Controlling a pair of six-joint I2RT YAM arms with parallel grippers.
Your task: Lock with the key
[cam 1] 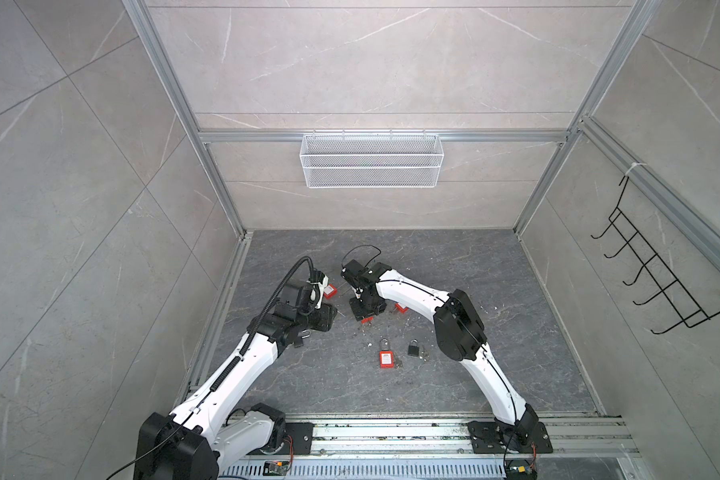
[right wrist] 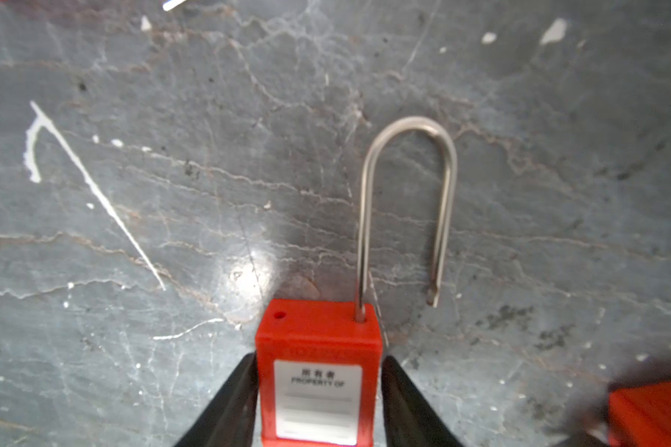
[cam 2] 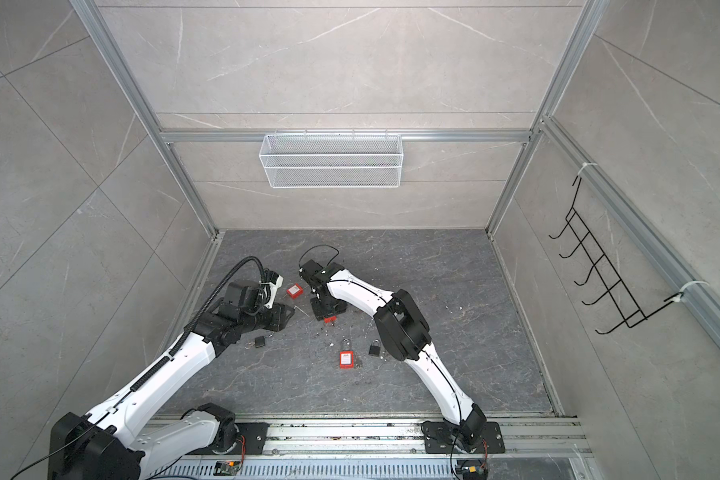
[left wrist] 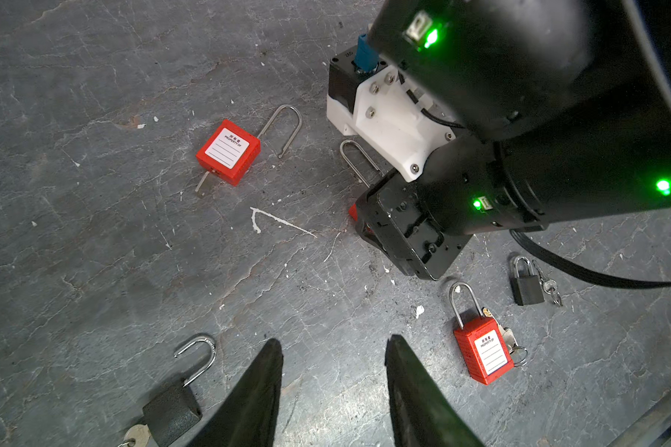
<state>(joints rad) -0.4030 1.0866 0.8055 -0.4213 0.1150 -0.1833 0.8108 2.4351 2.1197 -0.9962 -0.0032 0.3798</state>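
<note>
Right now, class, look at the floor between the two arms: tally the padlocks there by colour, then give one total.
Red padlocks: 3 (open-shackled red padlock; keyed red padlock; gripped red padlock in the right pincer)
Black padlocks: 2 (open black padlock; shut black padlock)
Red block beside the right arm, too hidden to name: 1
Total: 6
</note>
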